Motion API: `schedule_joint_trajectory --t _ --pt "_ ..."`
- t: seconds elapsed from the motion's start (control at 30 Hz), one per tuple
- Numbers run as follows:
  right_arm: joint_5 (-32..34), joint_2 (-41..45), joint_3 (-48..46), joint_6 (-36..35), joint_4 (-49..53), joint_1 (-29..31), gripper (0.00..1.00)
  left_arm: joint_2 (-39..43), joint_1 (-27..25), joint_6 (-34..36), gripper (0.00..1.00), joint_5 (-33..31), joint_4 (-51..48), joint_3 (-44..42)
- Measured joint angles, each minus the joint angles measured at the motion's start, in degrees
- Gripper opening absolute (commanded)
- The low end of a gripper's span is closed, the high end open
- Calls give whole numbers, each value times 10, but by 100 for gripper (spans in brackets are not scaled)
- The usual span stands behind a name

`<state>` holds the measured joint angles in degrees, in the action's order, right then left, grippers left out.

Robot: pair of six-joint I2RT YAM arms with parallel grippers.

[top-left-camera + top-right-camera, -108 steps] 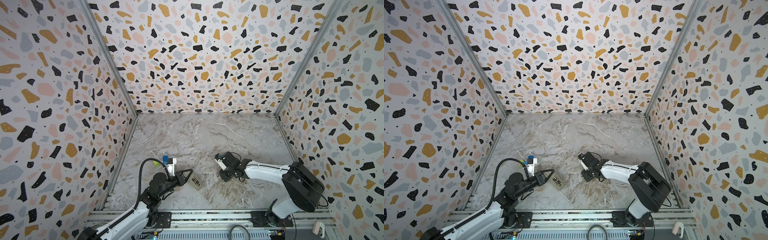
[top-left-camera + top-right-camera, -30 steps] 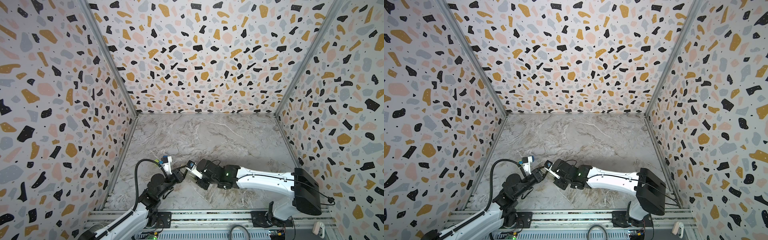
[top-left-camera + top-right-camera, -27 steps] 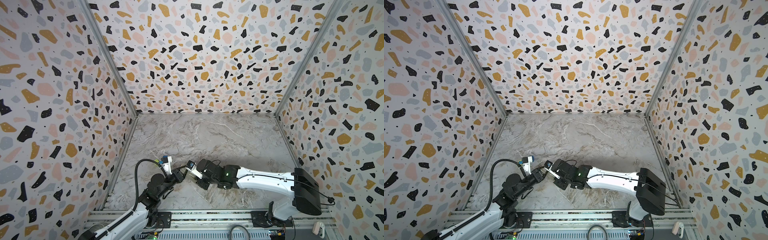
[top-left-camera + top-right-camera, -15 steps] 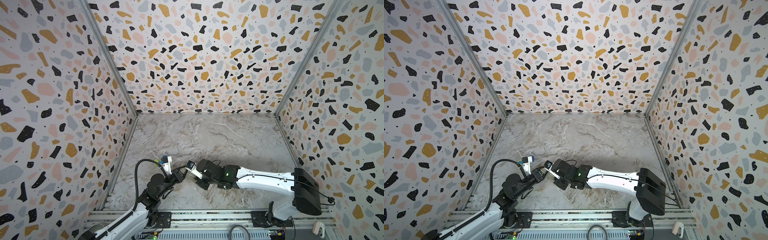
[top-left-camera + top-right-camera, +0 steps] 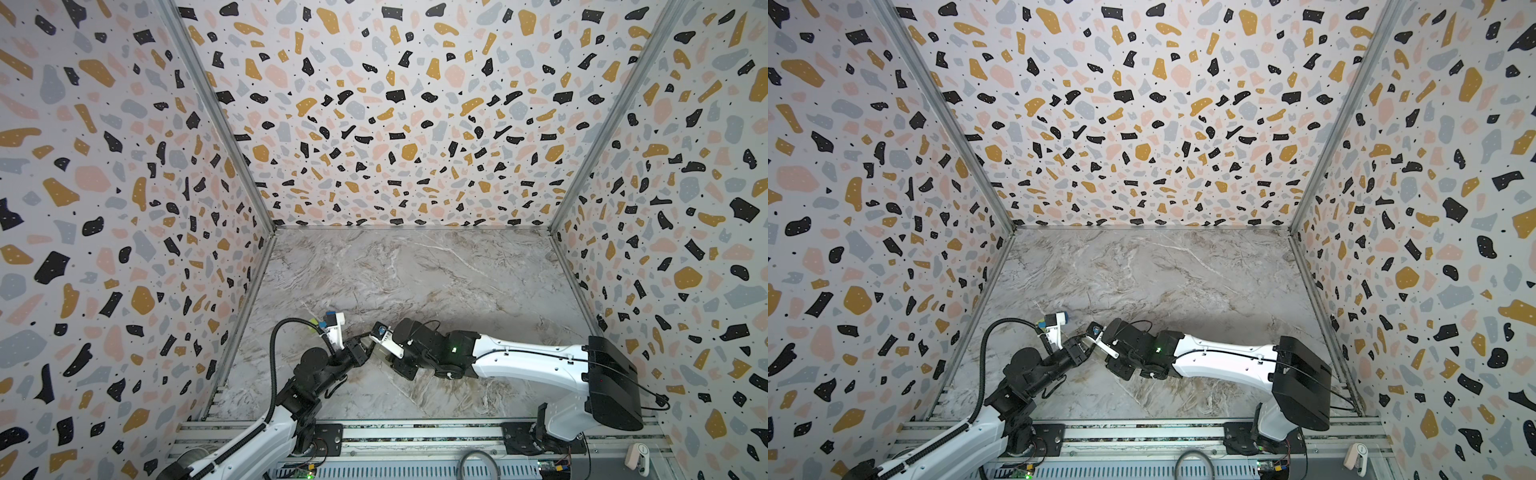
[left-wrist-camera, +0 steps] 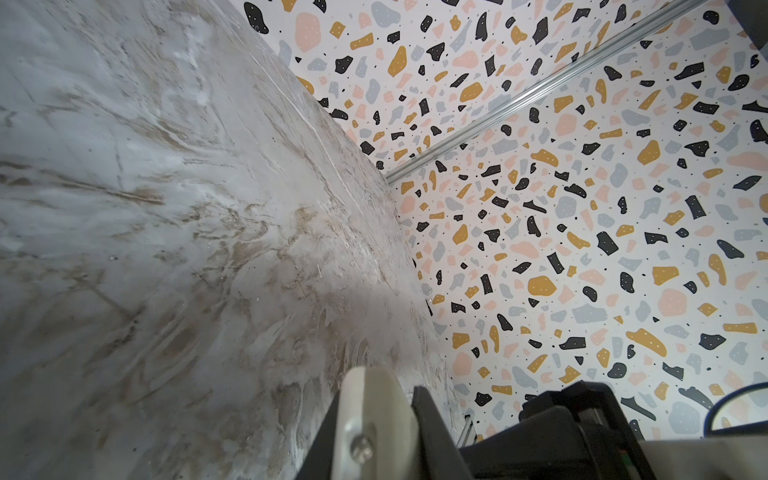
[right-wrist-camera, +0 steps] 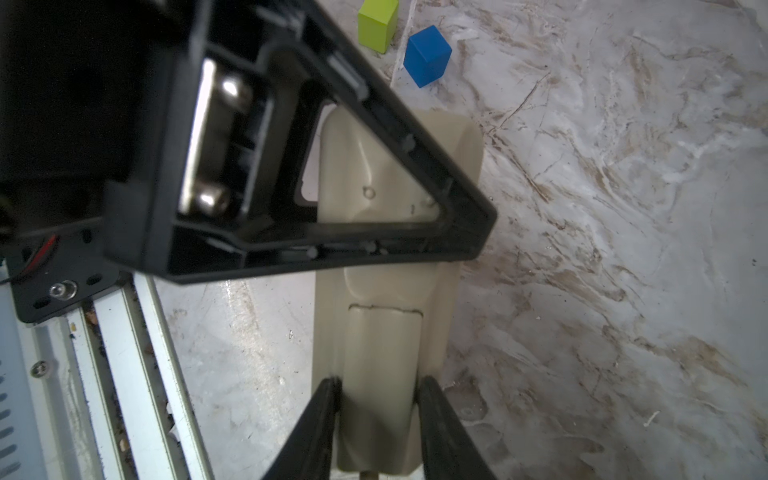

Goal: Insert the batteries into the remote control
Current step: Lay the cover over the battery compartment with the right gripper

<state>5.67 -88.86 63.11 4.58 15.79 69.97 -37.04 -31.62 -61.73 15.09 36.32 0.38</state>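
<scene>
The remote control (image 7: 386,332) shows its plain off-white back, and its back panel looks closed. My left gripper (image 5: 365,347) (image 5: 1084,347) is shut on its far end. One black triangular finger (image 7: 457,232) crosses that end, and the remote's edge sits between the left gripper's (image 6: 376,415) fingers. My right gripper (image 7: 380,386) has reached across the middle. Its two black fingers lie against both sides of the remote's near end. In both top views only a beige sliver of the remote (image 5: 380,353) (image 5: 1096,351) shows between the two wrists. The batteries are out of view.
A green block (image 7: 378,23) and a blue block (image 7: 428,56) show beyond the left gripper. The aluminium front rail (image 7: 124,353) runs close beside the remote. Both grippers work near the front left of the marble table (image 5: 415,282), well away from the left wall.
Since the earliest frames my right gripper has crossed from the middle to the remote held by the left gripper. Over the last second neither arm has visibly moved.
</scene>
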Motion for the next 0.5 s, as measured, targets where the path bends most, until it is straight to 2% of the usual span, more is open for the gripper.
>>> schedule_joint_trajectory --t 0.37,0.5 --pt "12 22 0 1 -4 6 47 2 -3 0 0 9 0 0" --pt "17 49 0 3 -3 7 47 4 -3 0 0 10 0 0"
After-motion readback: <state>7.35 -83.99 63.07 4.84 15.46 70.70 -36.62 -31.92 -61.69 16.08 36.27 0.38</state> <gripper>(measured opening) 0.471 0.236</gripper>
